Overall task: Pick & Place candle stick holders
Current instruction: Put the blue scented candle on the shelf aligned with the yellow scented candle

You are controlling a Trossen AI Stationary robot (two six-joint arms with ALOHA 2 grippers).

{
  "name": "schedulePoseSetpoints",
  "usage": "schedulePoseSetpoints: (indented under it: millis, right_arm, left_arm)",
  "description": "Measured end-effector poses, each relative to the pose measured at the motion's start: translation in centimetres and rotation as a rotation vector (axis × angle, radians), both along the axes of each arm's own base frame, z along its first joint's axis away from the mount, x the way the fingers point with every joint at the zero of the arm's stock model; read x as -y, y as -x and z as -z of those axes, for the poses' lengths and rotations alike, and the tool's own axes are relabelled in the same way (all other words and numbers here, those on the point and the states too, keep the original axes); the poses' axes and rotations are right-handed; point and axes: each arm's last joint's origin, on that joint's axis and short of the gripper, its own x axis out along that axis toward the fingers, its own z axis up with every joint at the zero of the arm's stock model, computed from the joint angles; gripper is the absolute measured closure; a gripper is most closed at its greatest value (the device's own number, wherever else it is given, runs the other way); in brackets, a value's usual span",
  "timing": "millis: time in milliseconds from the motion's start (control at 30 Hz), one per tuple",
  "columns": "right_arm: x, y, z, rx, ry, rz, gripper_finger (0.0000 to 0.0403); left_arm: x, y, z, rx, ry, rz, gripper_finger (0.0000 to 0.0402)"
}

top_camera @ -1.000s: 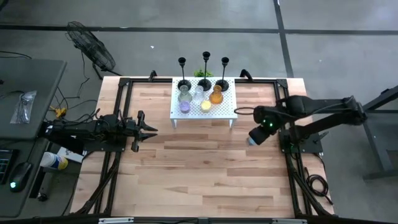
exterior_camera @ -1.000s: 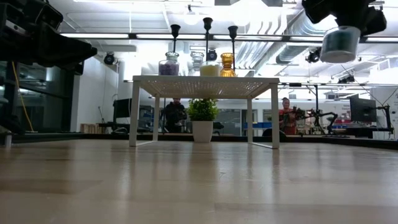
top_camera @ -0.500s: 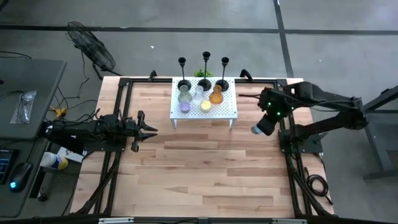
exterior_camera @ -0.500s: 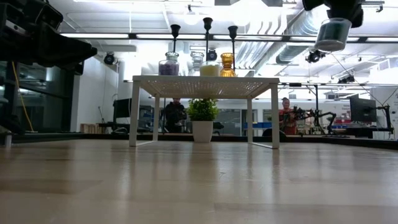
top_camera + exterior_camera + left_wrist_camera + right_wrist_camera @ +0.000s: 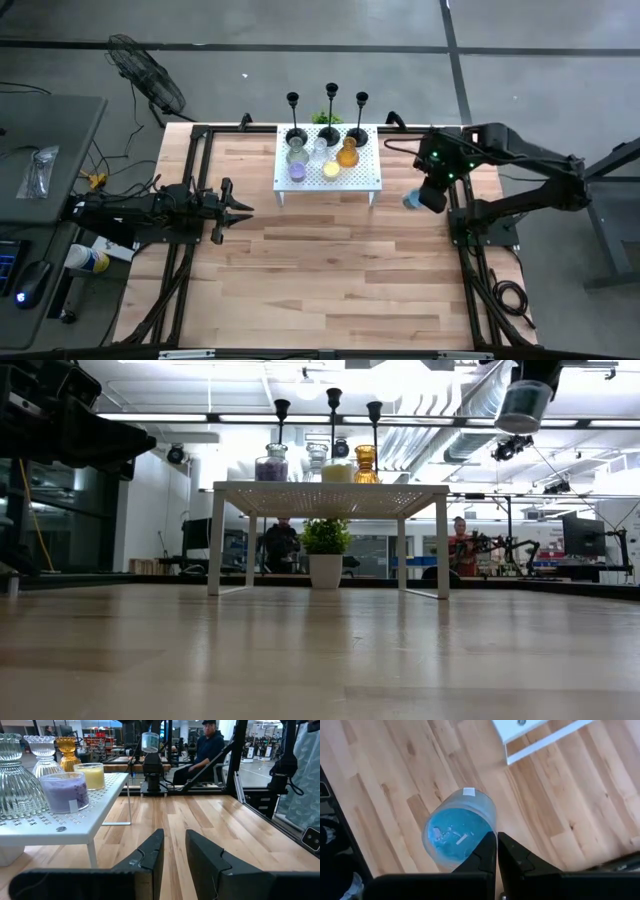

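Item — blue votive cup [image 5: 460, 827], glass, blue wax inside, held by its rim in the right hand [image 5: 430, 192], whose fingers are pinched shut on the glass wall; the cup hangs below the hand, its axis upright, well above the desk [image 5: 330, 270]. Destination, by judgement: the white perforated stand [image 5: 365, 180], which lies just beside the hand toward the desk's centre, its near corner and leg showing in the right wrist view. The low view puts the cup [image 5: 522, 405] higher than the stand top, so the coming move looks like a sideways carry over the stand's edge, then a lowering. Already on the stand: purple votive [image 5: 297, 172], yellow votive [image 5: 330, 170], orange glass holder [image 5: 347, 154], clear ribbed holders [image 5: 297, 155] and three black candlesticks [image 5: 330, 110] along the side far from the hand; the corner nearest the hand looks free. Right arm: elbow folded, wrist pointing straight down. Left hand [image 5: 232, 208] — parked at the opposite side of the desk, a short way from the stand, fingers slightly parted, holding nothing. Both hands are about equally near the stand.
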Motion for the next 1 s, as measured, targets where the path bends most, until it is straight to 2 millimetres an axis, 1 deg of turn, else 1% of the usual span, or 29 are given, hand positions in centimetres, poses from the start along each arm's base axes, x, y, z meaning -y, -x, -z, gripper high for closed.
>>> schedulePoseSetpoints:
  millis: [167, 333, 700, 833, 1000]
  right_arm:
    - [0.6, -0.6, -0.8, 0.018, 0.028, -0.029, 0.0399]
    - [1.2, -1.5, -1.0, 0.011, 0.042, -0.058, 0.0399]
    - [2.1, -4.2, -1.3, -0.006, 0.059, -0.115, 0.0399]
    - [2.8, -5.5, -1.3, -0.023, 0.066, -0.124, 0.0399]
    - [3.9, -6.9, -1.4, -0.072, 0.12, -0.128, 0.0399]
  left_arm:
    - [0.0, 0.0, 0.0, 0.0, 0.0, 0.0, 0.0325]
    - [0.0, 0.0, 0.0, 0.0, 0.0, 0.0, 0.0325]
    - [0.0, 0.0, 0.0, 0.0, 0.0, 0.0, 0.0325]
    - [0.0, 0.0, 0.0, 0.0, 0.0, 0.0, 0.0325]
    - [0.0, 0.0, 0.0, 0.0, 0.0, 0.0, 0.0325]
